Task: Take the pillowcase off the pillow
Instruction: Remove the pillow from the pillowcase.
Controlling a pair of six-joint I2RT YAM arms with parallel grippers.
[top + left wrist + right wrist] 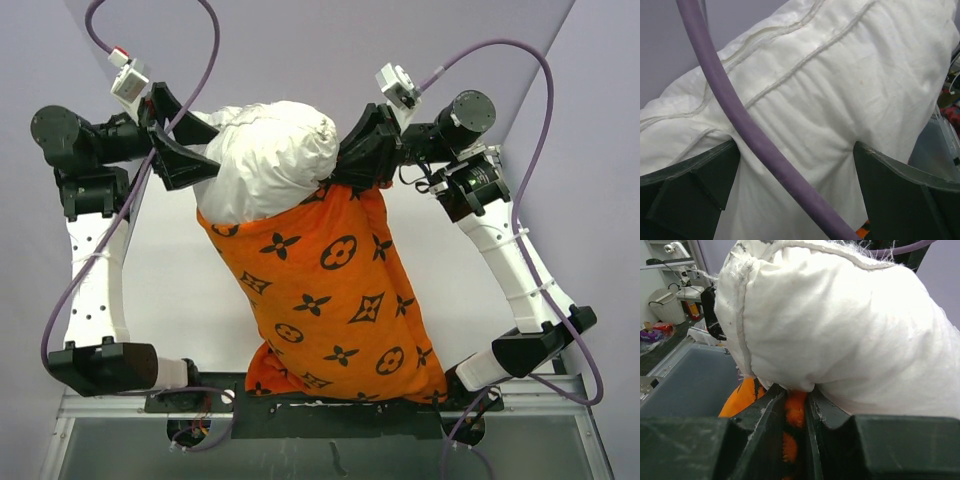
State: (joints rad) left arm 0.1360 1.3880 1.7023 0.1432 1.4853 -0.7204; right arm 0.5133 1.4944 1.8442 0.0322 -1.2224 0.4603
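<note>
The white pillow [275, 150] sticks out of the top of the orange pillowcase [330, 290], which hangs down to the near table edge. My left gripper [200, 150] is open around the pillow's bare left end. In the left wrist view its fingers [715, 175] stand wide apart and press into the pillow [840, 75], creasing it. My right gripper [350, 170] is at the pillowcase's upper right edge. In the right wrist view it [795, 395] is shut on a fold of orange plush [796, 412], with the pillow [840, 325] bulging just above.
A purple cable [740, 115] crosses the left wrist view in front of the pillow. The white table [170, 270] lies under the hanging case, with a metal rail [100, 405] at its near edge. Purple walls stand behind.
</note>
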